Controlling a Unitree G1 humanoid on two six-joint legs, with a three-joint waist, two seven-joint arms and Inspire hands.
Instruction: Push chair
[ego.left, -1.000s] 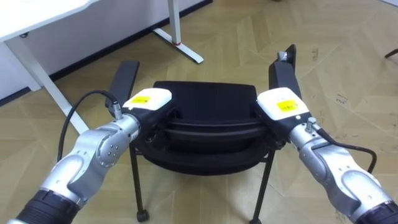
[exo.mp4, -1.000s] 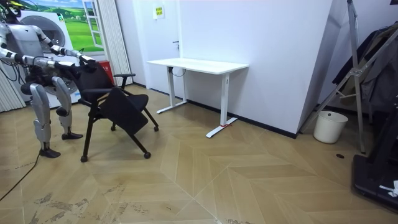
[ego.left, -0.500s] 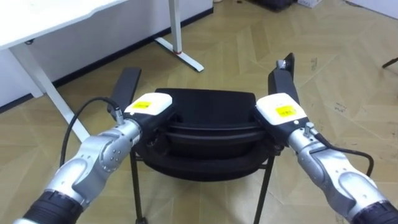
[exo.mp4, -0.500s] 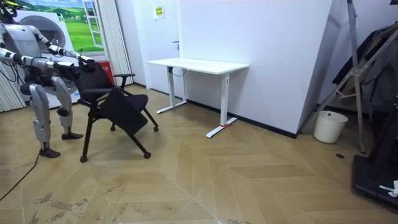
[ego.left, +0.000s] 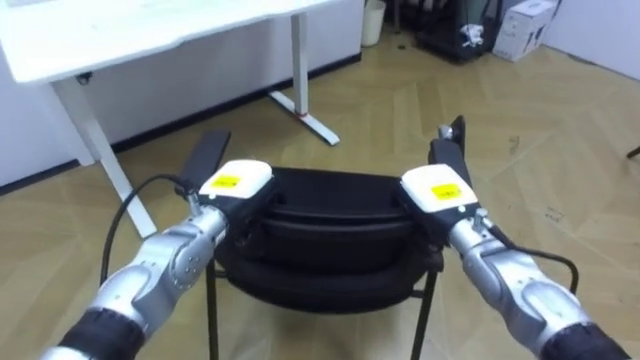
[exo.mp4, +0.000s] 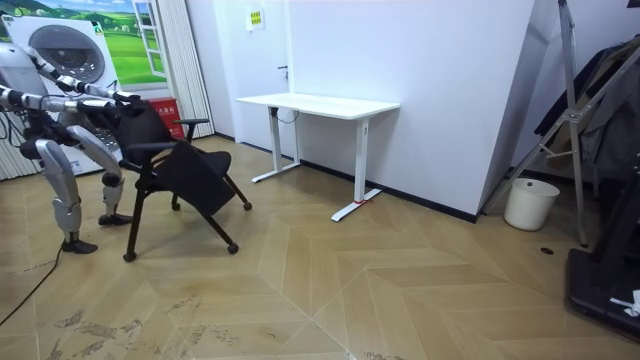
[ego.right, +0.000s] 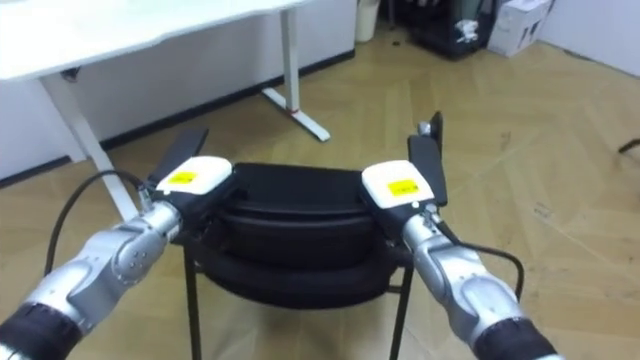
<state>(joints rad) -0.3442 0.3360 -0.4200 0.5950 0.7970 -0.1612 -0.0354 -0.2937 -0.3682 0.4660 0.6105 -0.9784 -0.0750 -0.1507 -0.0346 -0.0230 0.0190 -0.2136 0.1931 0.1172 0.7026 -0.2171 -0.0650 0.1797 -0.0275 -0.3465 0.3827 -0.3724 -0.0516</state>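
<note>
the black chair (ego.left: 330, 215) stands on the wood floor (ego.left: 560, 130), right in front of the robot, with its back rest on the near side. the left hand (ego.left: 235, 183) sits on the left top corner of the back rest, and the right hand (ego.left: 437, 190) sits on the right top corner. both hands touch the chair. only the backs of the hands show, so you cannot tell if either hand is spread or closed round the chair. the left arm rest (ego.left: 205, 155) pokes out ahead, and the right arm rest (ego.left: 448, 150) pokes out ahead, just past each hand. a white table (ego.left: 130, 30) stands on the far left, next to a white wall, well apart from the chair. a white box (ego.left: 520, 25) is on the floor at the far right. in the room view the robot stands at the room view's left, behind the chair, with both arms held out straight to the back rest. the table is to the right of the chair there, and a white bin (exo.mp4: 530, 203) stands far off at the room view's right.
</note>
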